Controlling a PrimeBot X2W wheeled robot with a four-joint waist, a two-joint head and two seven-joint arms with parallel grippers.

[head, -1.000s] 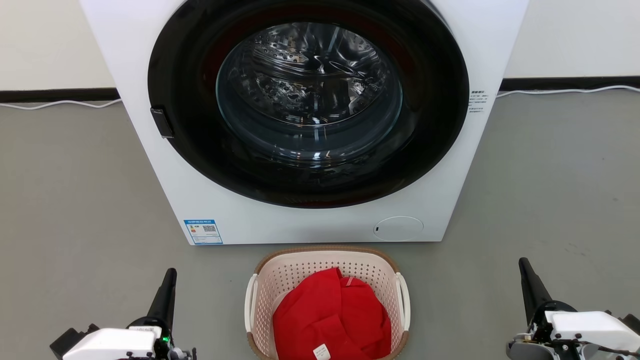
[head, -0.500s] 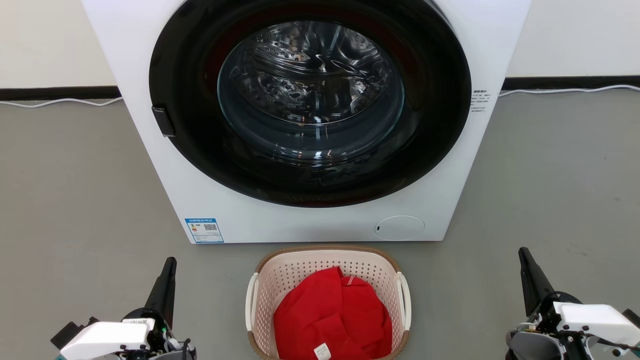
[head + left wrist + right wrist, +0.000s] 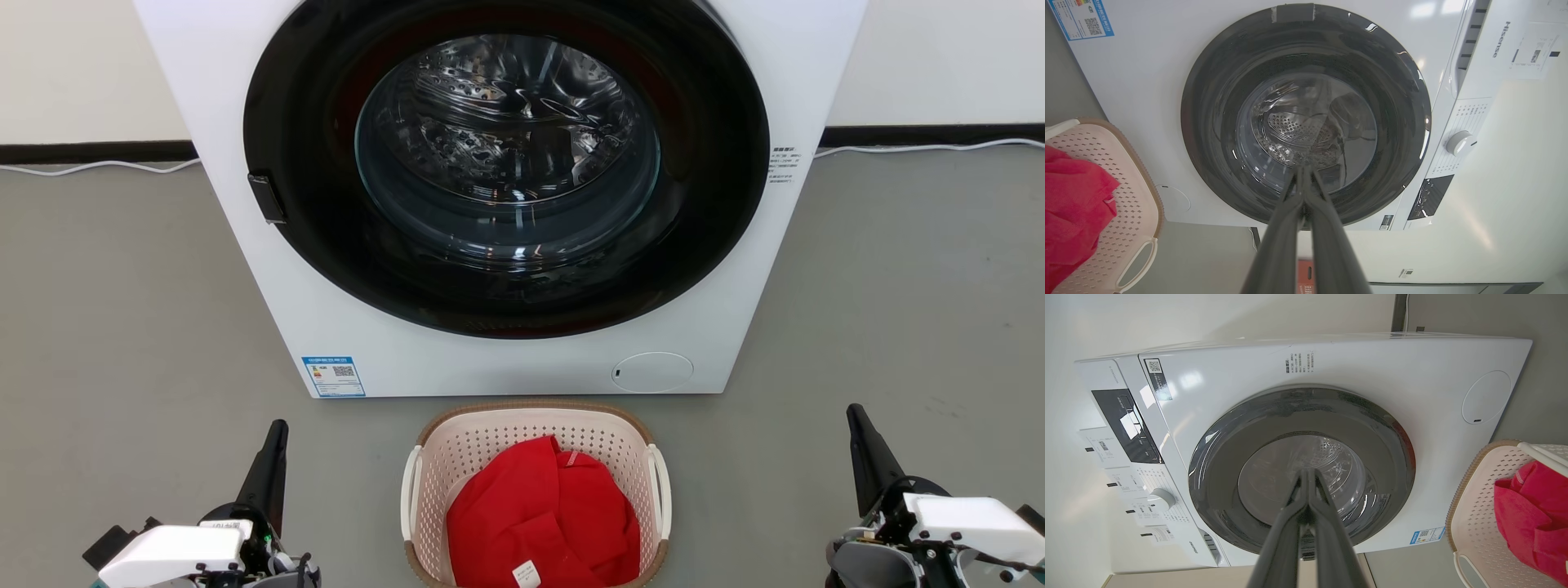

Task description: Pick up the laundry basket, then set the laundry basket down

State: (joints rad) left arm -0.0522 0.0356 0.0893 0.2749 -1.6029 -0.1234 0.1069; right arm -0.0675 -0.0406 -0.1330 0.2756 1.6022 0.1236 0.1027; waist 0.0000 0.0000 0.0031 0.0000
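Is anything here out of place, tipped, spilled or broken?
Nothing stands out. The laundry basket stands upright on the floor before the washing machine, the red cloth inside it. Nothing is spilled. The left gripper and right gripper are shut, one on each side, apart from it.

Bright, even light, sharp (wrist views bowed).

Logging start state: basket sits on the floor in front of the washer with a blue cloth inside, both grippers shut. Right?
No: the cloth is red, not blue; the head view shows it. The basket on the floor before the washer, and the left gripper and right gripper shut, are correct.
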